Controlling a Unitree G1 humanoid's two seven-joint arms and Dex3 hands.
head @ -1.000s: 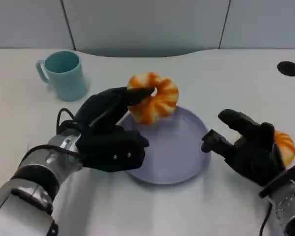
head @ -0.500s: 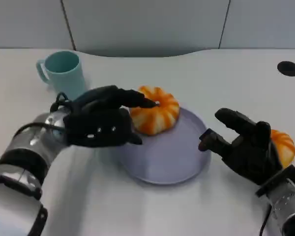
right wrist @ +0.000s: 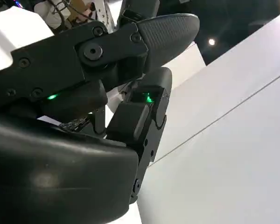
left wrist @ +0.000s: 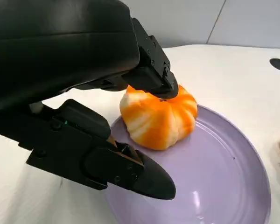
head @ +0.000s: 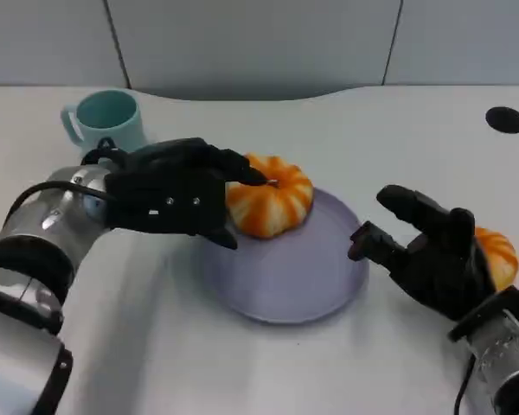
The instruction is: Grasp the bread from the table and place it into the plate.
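Bread [head: 271, 207] now sits lower, down on the plate's [head: 303, 290] upper-left rim at frame centre; left hand [head: 169, 197] fingers [left wrist: 151, 77] touch its top, thumb apart. Release looks next.

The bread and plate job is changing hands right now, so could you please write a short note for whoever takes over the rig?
Left hand: over the plate's far-left rim, a fingertip on top of the bread; no closed grip visible.
Right hand: open, holding nothing, beside the plate's right edge.
Bread: resting on the purple plate's far-left part.
A second orange piece lies behind the right hand.
Done: bread is on the plate.
Left: lift the left hand clear.
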